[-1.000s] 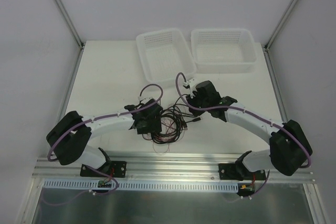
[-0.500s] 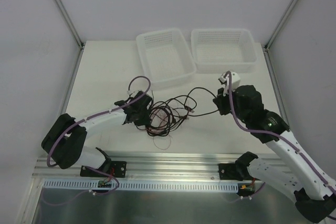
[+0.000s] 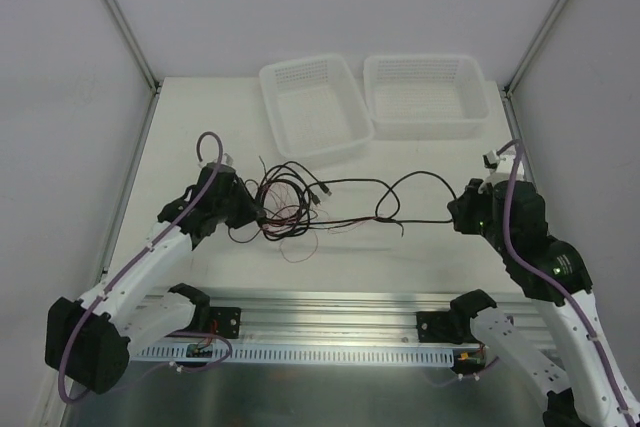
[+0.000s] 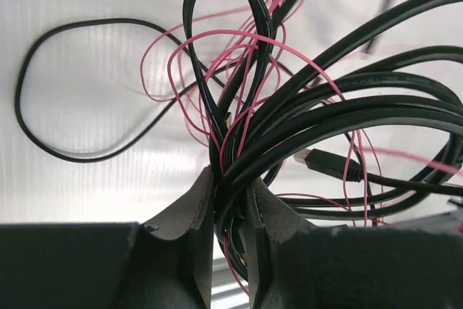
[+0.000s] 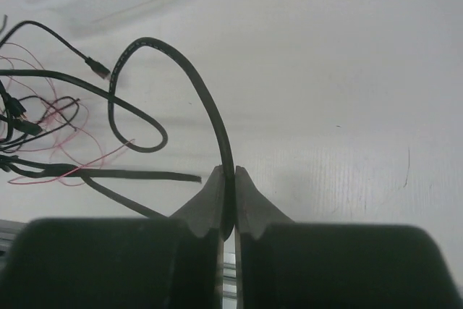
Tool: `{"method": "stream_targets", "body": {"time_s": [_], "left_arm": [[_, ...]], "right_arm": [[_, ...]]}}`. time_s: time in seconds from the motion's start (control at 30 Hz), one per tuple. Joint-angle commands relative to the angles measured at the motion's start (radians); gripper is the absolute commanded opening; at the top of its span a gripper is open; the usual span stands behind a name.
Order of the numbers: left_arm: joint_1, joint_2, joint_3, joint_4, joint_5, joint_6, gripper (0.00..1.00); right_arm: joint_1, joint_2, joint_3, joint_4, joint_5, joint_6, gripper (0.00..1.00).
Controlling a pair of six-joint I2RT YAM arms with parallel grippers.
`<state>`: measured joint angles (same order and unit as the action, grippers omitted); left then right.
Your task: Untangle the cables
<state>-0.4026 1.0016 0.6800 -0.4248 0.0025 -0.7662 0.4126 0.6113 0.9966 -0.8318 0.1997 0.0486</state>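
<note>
A tangle of black and thin red cables (image 3: 285, 209) lies left of centre on the white table. My left gripper (image 3: 252, 210) is shut on a bundle of black and red cables (image 4: 239, 121), clamped between its fingers (image 4: 192, 208). One black cable (image 3: 400, 187) runs out of the tangle to the right. My right gripper (image 3: 458, 215) is shut on that single black cable (image 5: 210, 113), pinched between its fingertips (image 5: 217, 193). A small plug end (image 4: 318, 163) shows in the left wrist view.
Two white mesh baskets stand at the back, one (image 3: 312, 107) at centre left and one (image 3: 425, 95) at right. The metal rail (image 3: 320, 322) runs along the near edge. Loose cable loops (image 5: 87, 106) lie left of the right gripper.
The two arms have swung apart, the left to the left and the right to the right. The black cable is drawn out long from the tangle, which has shifted left.
</note>
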Motion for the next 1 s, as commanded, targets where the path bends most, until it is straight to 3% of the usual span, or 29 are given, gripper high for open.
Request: {"method": "stream_targets", "body": {"time_s": [0.0,0.13,0.23,0.33,0.37,0.47,0.6,0.67,0.73,0.87,0.97], "left_arm": [[0.068,-0.105,-0.014,-0.181,-0.130,0.142,0.00],[0.067,-0.153,0.007,-0.158,0.052,0.174,0.00],[0.064,-0.143,-0.016,-0.135,0.184,0.174,0.00],[0.042,-0.117,-0.065,-0.086,0.238,0.154,0.09],[0.036,-0.107,-0.075,-0.074,0.238,0.145,0.15],[0.008,-0.066,-0.086,-0.055,0.229,0.128,0.39],[-0.047,-0.099,-0.054,-0.058,0.202,0.114,0.80],[-0.126,-0.110,-0.043,-0.061,0.159,0.096,0.93],[-0.203,-0.095,-0.022,-0.063,0.107,0.071,0.93],[-0.390,0.024,0.006,-0.063,0.004,0.004,0.81],[-0.467,0.113,0.038,-0.060,-0.083,-0.036,0.78]], "right_arm": [[-0.044,-0.041,0.128,-0.073,0.138,-0.006,0.01],[-0.044,0.004,0.047,-0.043,-0.017,0.025,0.01],[-0.043,0.036,-0.108,0.026,-0.163,0.077,0.05],[-0.031,0.039,-0.241,0.095,-0.236,0.117,0.23],[-0.021,0.039,-0.259,0.105,-0.237,0.120,0.36],[0.015,0.048,-0.273,0.097,-0.215,0.115,0.60],[0.095,0.047,-0.234,0.073,-0.175,0.114,0.73],[0.140,0.047,-0.207,0.074,-0.166,0.122,0.75],[0.178,0.054,-0.194,0.095,-0.164,0.140,0.75],[0.239,0.079,-0.173,0.154,-0.100,0.161,0.76],[0.278,0.111,-0.174,0.209,-0.108,0.152,0.75]]}}
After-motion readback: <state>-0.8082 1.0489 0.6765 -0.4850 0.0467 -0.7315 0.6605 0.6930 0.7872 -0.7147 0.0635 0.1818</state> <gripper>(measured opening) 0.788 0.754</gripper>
